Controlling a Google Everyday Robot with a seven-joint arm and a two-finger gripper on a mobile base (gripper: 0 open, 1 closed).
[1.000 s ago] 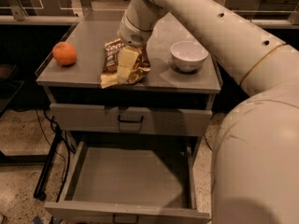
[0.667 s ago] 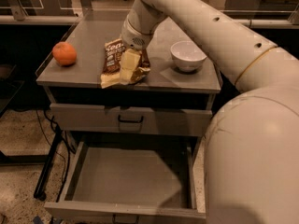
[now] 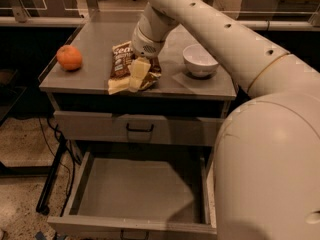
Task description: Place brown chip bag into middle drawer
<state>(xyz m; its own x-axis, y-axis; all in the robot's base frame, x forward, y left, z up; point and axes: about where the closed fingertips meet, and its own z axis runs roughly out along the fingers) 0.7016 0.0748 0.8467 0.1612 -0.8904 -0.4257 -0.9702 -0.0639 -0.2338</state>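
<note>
The brown chip bag (image 3: 121,60) lies on the grey cabinet top (image 3: 100,71), near its front edge, between the orange fruit and the white bowl. My gripper (image 3: 130,81) reaches down from the upper right and rests on the bag's near end, covering part of it. The middle drawer (image 3: 135,190) is pulled open below the cabinet top, and its flat grey floor is bare.
An orange fruit (image 3: 69,57) sits at the left of the cabinet top. A white bowl (image 3: 200,60) stands at the right. A closed drawer front with a black loop handle (image 3: 139,129) is above the open drawer. My arm's large cream body (image 3: 270,164) fills the right side.
The gripper has come down a little and begun to close, and the bag stays in the same place on the cabinet top. The arm's near part has shifted slightly at the right of the view.
</note>
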